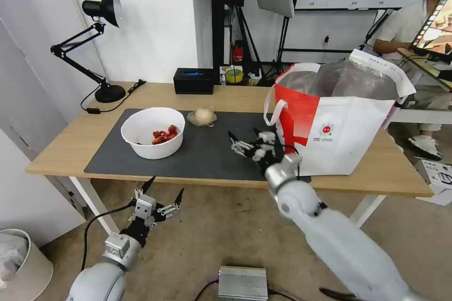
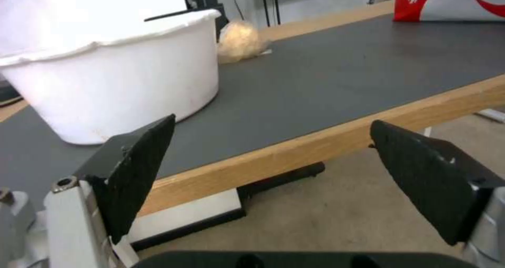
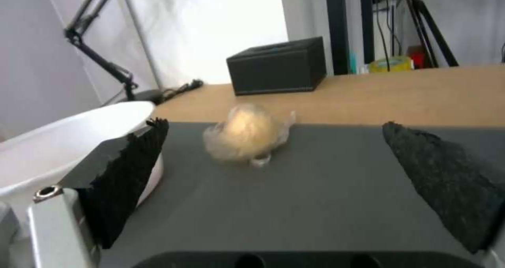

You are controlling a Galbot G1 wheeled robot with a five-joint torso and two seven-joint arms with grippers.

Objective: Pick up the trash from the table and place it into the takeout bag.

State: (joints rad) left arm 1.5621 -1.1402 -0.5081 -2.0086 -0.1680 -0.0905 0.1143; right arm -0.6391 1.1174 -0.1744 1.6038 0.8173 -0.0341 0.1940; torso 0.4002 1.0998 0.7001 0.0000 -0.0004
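A white round bowl (image 1: 153, 131) with red scraps sits on the left of the dark grey mat (image 1: 212, 150) on the table (image 1: 70, 146). Right of the bowl lies a beige ball in clear wrap (image 1: 202, 116). The red-and-white takeout bag (image 1: 339, 122) stands open at the table's right end. My right gripper (image 1: 244, 134) hovers open over the mat just left of the bag, pointing at the ball (image 3: 247, 135), some way short of it. My left gripper (image 1: 165, 187) hangs open below the table's front edge, in front of the bowl (image 2: 116, 74).
A black rectangular box (image 1: 193, 80) and a black desk lamp (image 1: 101, 9) stand along the table's back edge. A silver box (image 1: 242, 282) lies on the floor in front of the table, and a round bin (image 1: 19, 263) stands at the lower left.
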